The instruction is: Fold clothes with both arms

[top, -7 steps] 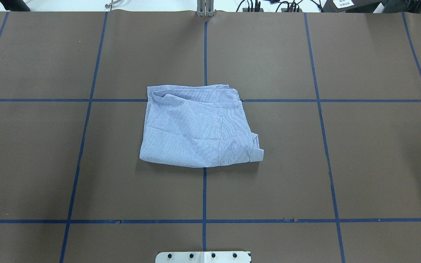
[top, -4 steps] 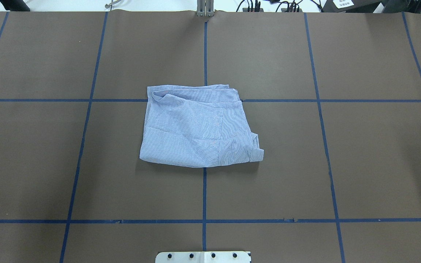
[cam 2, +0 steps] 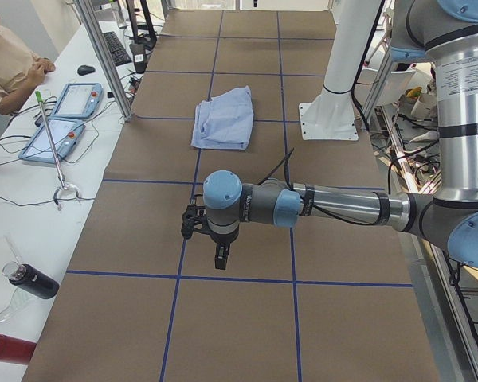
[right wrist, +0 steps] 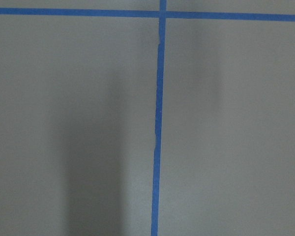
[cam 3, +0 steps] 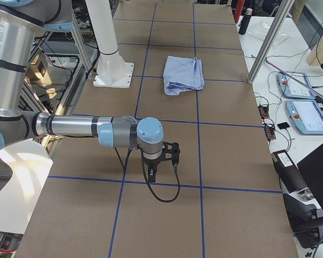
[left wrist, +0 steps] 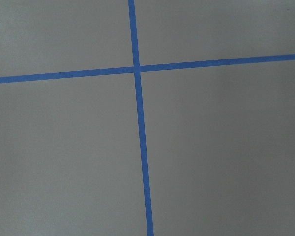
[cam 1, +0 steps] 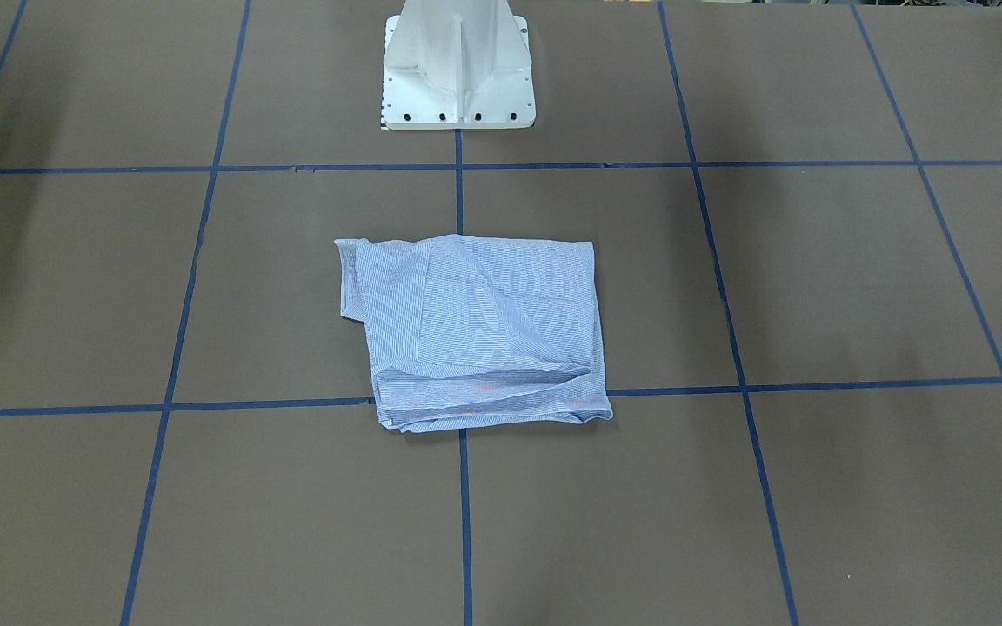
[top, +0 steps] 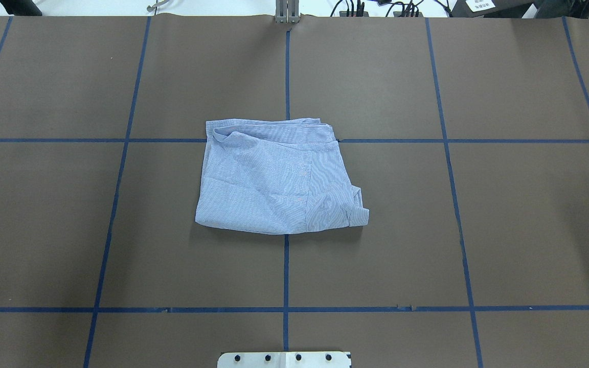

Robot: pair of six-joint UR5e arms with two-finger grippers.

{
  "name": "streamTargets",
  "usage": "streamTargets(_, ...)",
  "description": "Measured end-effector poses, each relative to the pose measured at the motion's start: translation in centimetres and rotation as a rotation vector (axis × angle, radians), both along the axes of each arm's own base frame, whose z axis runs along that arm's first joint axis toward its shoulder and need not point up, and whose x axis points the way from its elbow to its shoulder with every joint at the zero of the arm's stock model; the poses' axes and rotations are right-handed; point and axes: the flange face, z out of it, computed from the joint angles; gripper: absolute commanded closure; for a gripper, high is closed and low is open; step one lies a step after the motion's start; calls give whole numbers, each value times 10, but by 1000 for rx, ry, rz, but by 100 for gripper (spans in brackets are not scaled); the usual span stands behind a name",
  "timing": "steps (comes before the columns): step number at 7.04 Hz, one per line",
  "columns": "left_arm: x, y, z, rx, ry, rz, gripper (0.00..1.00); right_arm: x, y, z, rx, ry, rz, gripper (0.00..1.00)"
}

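Observation:
The clothes are one light blue-and-white striped shirt (top: 269,179), folded into a rough square at the table's middle, also visible in the front view (cam 1: 484,330) and both side views (cam 2: 223,118) (cam 3: 184,74). Nothing touches it. The left arm's gripper (cam 2: 221,259) hangs low over bare table far off to the left of the shirt; I cannot tell whether it is open or shut. The right arm's gripper (cam 3: 153,173) hangs likewise far off to the right; its state I cannot tell either. Both wrist views show only brown table and blue tape.
The brown table (top: 427,230) carries a blue tape grid. The white pedestal base (cam 1: 457,65) stands at the robot's edge. A person (cam 2: 4,68) sits beside control tablets (cam 2: 64,119) on a side desk. More tablets (cam 3: 307,115) lie past the far edge.

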Motion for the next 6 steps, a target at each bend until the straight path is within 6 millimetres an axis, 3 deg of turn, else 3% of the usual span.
streamTargets(3, -1, 17, 18, -45, -3, -1, 0, -7, -7, -20, 65, -3, -19, 0)
streamTargets(6, -1, 25, 44, -94, -5, 2, 0, -8, -7, -20, 74, -4, -22, 0)
